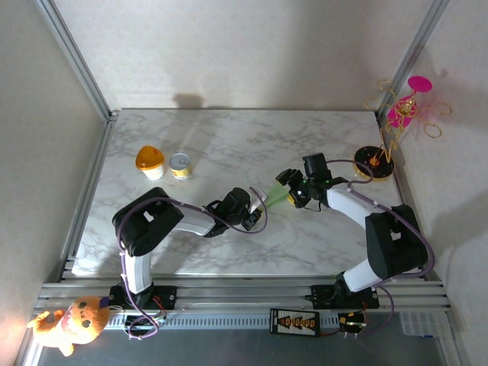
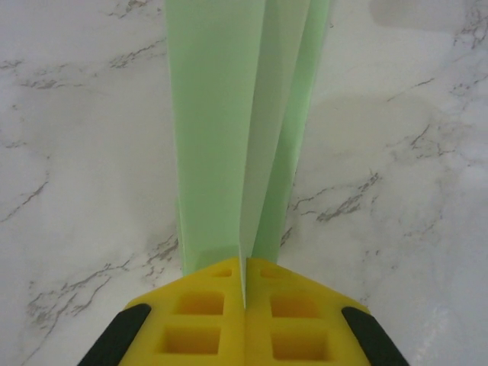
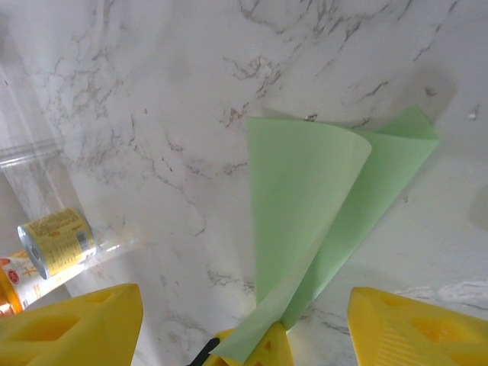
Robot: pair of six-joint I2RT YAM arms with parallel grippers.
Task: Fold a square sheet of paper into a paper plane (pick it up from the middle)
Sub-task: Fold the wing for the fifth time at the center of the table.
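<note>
Paper plane (image 1: 276,194) was mid-table, a slim pale green folded piece stretched between the two grippers, a bit right of ctr in the top view. In the left wrist cam we saw its long folded layers w/ a sharp centre crease running away from the fingers over the marble. In the right wrist cam it fanned out wider at the far end, one flap curled over the other. We couldn't tell if its underside touched the table (image 1: 229,145) or hung just above it. Left gripper (image 2: 245,284) was pressed together on the near narrow end of the plane, w/ the paper edge pinched in the seam between the yellow fingers (image 2: 200,313). Right gripper (image 1: 292,191) was at the other end, jaws spread wide. In its own cam the two yellow fingers sat far apart at the bottom corners w/ the paper between them, touching neither as far as we saw. Further out, on the left-rear part of the table, small yellow tin (image 1: 180,165) stood just beside the orange-lidded cup (image 1: 150,162), both well apart from the plane. Pink-and-gold ornament stand (image 1: 395,122) was at the right-rear corner. An orange plush toy (image 1: 72,322) lay off the table by the near-left rail.
</note>
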